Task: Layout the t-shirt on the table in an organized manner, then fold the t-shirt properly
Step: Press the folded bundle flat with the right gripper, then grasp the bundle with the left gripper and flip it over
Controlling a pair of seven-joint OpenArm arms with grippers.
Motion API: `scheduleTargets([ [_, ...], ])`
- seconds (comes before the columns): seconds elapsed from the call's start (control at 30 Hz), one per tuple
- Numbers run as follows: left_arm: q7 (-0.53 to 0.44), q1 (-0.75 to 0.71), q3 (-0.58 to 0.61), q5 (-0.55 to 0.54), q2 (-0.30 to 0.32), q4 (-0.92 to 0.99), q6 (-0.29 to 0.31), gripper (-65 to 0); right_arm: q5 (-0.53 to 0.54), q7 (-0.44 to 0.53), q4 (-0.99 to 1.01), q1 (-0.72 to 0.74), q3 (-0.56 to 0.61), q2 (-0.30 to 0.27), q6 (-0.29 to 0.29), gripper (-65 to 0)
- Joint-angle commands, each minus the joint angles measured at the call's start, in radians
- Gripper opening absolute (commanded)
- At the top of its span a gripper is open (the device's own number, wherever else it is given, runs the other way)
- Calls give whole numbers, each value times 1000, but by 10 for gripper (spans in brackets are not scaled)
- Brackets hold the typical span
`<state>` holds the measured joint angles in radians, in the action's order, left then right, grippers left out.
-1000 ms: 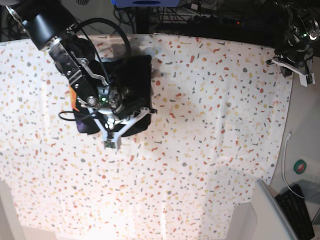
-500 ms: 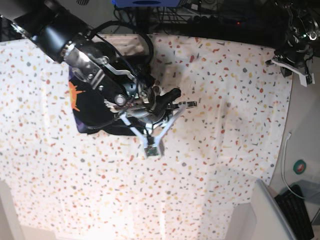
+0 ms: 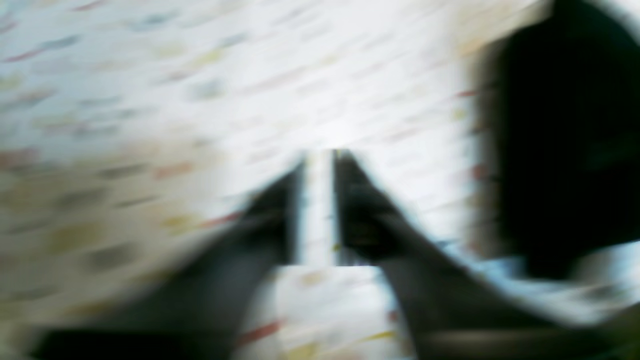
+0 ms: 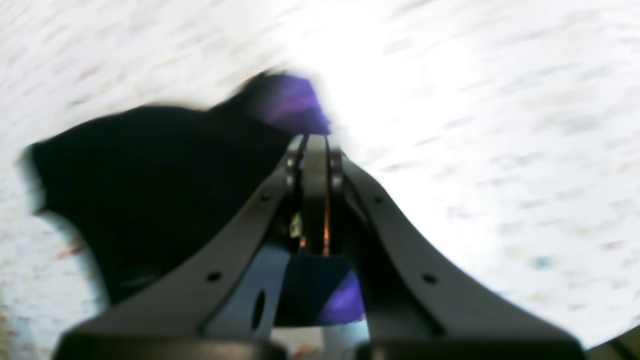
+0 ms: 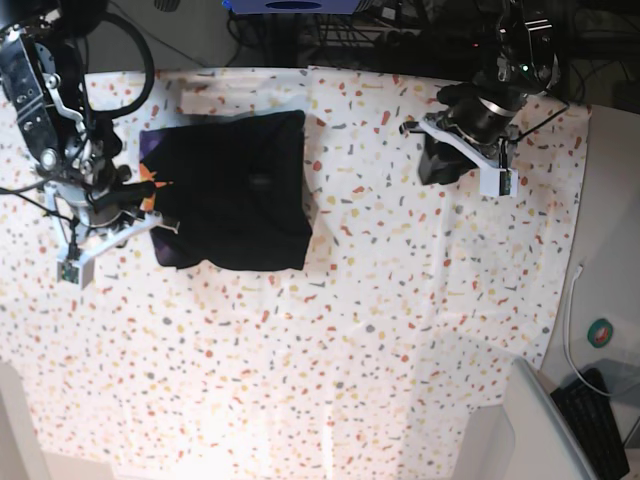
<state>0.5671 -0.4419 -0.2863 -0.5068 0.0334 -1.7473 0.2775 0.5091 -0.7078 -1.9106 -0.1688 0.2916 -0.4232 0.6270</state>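
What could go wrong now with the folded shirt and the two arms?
1. The right claw sits at the left edge of the folded t-shirt, near its orange print; if it catches cloth as it moves, the fold may open.
2. Both wrist views are blurred, so claw positions are hard to confirm.
3. The left claw hangs close over the table and might bump it.
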Motion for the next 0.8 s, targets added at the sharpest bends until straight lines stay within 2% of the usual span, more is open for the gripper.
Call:
scheduleTargets([
  [0.0, -17, 15, 8, -66, 10, 7, -5, -293, 4, 15, -14, -11, -33, 1, -29, -650],
  [0.03, -17, 25, 38, -128, 20, 34, -5, -199, 3, 17, -13, -28, -65, 1, -49, -650],
  [0.1, -17, 50, 111, -212, 59, 73, -5, -82, 3, 17, -8, -53, -116, 2, -86, -650],
  [0.17, -22, 82, 189, -261, 76, 111, -5, -25, 3, 17, 10, -70, -168, 2, -131, -650],
  [0.27, -23, 134, 273, -276, 73, 174, -5, -41, 3, 17, 52, -90, -240, 2, -178, -650],
  [0.5, -23, 211, 330, -275, 29, 280, -5, -49, 3, 18, 130, -94, -305, 4, -282, -650],
  [0.77, -32, 308, 422, -275, 3, 407, -5, -49, 3, 89, 139, -116, -303, 2, -289, -650],
])
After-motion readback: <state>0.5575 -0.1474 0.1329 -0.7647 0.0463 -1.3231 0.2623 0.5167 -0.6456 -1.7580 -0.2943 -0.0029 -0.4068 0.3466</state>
